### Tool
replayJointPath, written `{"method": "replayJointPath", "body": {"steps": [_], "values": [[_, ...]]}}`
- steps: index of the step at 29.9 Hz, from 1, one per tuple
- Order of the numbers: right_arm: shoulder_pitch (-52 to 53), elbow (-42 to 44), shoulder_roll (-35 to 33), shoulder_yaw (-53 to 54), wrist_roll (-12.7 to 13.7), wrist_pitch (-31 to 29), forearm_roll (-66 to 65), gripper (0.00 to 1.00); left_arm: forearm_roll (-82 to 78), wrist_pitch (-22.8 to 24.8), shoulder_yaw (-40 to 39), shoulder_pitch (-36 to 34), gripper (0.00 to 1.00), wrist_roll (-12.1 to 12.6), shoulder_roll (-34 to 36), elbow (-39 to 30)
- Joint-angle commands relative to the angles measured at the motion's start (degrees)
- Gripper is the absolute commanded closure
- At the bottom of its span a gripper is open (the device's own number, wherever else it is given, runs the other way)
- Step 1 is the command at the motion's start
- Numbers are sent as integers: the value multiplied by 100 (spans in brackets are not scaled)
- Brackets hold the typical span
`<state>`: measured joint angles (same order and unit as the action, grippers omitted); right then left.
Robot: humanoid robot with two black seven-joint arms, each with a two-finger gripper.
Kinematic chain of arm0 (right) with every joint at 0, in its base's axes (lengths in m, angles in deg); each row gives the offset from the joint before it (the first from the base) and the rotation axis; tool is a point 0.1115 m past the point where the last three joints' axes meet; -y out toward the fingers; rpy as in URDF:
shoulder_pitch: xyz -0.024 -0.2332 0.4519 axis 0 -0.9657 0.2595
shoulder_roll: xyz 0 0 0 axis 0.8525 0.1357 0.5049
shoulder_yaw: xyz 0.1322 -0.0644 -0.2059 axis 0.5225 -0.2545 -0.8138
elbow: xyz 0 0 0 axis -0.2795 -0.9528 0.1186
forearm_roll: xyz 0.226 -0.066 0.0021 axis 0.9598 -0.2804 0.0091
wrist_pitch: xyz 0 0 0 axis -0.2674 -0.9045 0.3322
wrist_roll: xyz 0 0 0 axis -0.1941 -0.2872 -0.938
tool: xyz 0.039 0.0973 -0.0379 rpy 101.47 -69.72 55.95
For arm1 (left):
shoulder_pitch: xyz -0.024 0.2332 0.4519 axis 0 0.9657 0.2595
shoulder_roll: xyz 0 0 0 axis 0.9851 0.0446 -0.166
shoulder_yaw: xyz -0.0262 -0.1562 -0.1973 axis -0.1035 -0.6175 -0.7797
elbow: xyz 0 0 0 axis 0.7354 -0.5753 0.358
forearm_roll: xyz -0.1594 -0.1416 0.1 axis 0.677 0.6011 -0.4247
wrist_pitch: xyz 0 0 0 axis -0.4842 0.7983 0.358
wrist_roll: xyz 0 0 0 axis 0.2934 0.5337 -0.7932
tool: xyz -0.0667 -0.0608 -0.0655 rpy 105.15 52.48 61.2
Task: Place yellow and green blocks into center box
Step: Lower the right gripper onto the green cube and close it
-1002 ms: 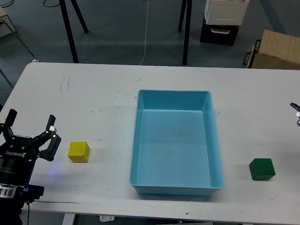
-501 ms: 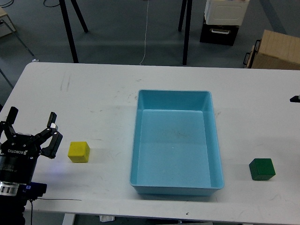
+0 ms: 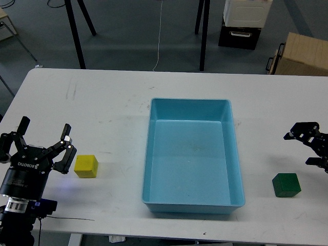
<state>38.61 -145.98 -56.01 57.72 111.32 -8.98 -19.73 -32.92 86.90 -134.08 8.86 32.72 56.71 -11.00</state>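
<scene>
A yellow block (image 3: 86, 166) lies on the white table (image 3: 113, 113) at the front left. My left gripper (image 3: 44, 132) is open and empty, its fingers spread just left of the yellow block. A green block (image 3: 286, 185) lies at the front right. My right gripper (image 3: 300, 131) comes in from the right edge, above and slightly right of the green block; its fingers look parted. The light blue box (image 3: 192, 205) stands in the middle, with nothing in it.
Beyond the table's far edge are black stand legs (image 3: 77, 41), a cardboard box (image 3: 302, 54) and a white and black cabinet (image 3: 243, 20) on the floor.
My left gripper has moved right, closer to the yellow block. My right gripper has come further into view from the right edge, toward the green block. The blocks have not moved.
</scene>
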Motion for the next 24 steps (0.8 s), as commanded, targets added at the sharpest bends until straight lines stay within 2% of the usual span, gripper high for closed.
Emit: {"method": "replayJointPath", "body": {"steps": [1, 11, 22, 24], "values": [[1194, -134, 376, -1435, 5, -106, -256, 0, -22, 0, -2, 5, 0, -8, -27, 29], [1267, -214, 1212, -2017, 23, -142, -563, 0, -22, 0, -11, -4, 0, -8, -36, 90], [959, -205, 1238, -2097, 49, -81, -748, 0, -31, 0, 6, -4, 0, -8, -89, 178], [898, -213, 1230, -2079, 49, -19, -783, 4, -31, 0, 6, -4, 0, -8, -89, 187]]}}
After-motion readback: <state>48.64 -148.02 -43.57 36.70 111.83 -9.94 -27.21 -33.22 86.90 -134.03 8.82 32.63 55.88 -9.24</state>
